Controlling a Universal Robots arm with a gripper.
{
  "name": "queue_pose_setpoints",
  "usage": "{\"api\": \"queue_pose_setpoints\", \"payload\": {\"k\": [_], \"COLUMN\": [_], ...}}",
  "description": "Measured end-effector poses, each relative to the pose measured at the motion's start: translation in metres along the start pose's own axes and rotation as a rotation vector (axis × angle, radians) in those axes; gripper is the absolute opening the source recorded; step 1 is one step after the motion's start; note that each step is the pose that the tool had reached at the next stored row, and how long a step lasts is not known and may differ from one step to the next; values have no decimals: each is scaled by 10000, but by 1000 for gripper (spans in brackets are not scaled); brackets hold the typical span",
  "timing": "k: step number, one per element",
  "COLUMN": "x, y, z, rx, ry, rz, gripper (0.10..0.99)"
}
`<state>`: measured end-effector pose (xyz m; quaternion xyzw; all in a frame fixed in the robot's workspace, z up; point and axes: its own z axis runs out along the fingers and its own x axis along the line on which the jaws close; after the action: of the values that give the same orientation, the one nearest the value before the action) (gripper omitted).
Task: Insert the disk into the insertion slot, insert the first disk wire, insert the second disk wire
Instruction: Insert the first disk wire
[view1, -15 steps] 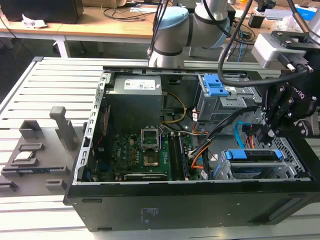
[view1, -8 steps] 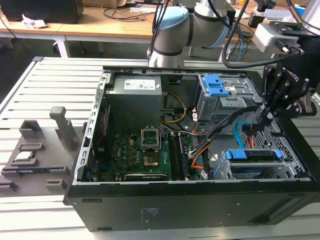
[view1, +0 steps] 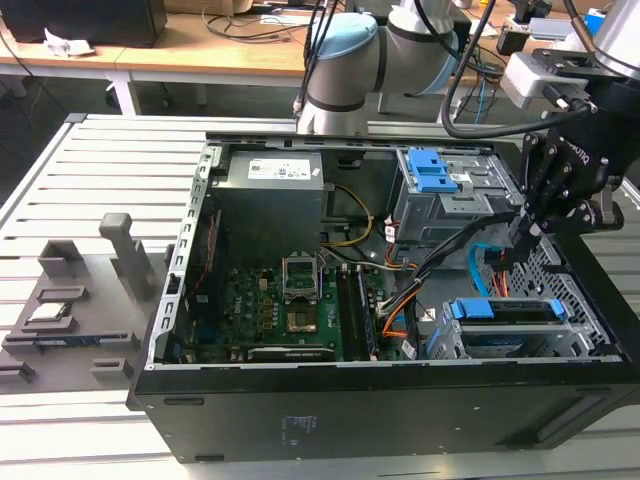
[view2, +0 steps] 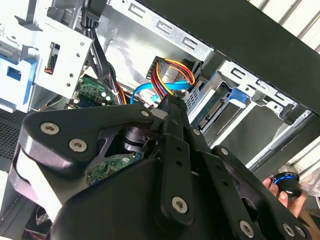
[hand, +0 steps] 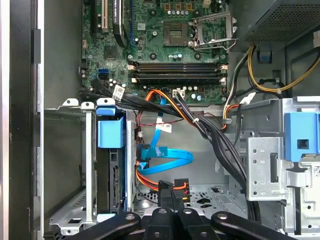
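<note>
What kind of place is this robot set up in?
Likely a robotics lab: an open computer case on a slatted metal table, a robot arm reaching in, wooden desks with cables behind.

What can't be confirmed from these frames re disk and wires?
- First disk wire: connector end, first wrist view, covered by the gripper.
- Second disk wire: whether it's mated to the disk, first wrist view; insertion slot wall blocks the joint.
- Exterior view: both wire ends, too small, partly behind the gripper.

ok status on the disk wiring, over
claw shut just above connector of first disk wire, beside the disk. disk sits in the insertion slot. second disk wire loops close by; thick black cable bundle alongside.
</note>
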<state>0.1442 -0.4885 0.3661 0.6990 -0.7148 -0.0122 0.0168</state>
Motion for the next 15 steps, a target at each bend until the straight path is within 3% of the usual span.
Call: {"api": "queue_pose_setpoints", "payload": {"k": [1,5,7,9,12,15], "x": [0,0,-1,-1,-1,1], "y": [0,0,0,-1,-2,-2], "z": [0,0,3,24,126,152], "rx": [0,0,0,2,3,5], "ry": [0,4,8,79,134,219], "rz": [0,0,0,3,5,9], "gripper": [106,361,361,361,361,361]}}
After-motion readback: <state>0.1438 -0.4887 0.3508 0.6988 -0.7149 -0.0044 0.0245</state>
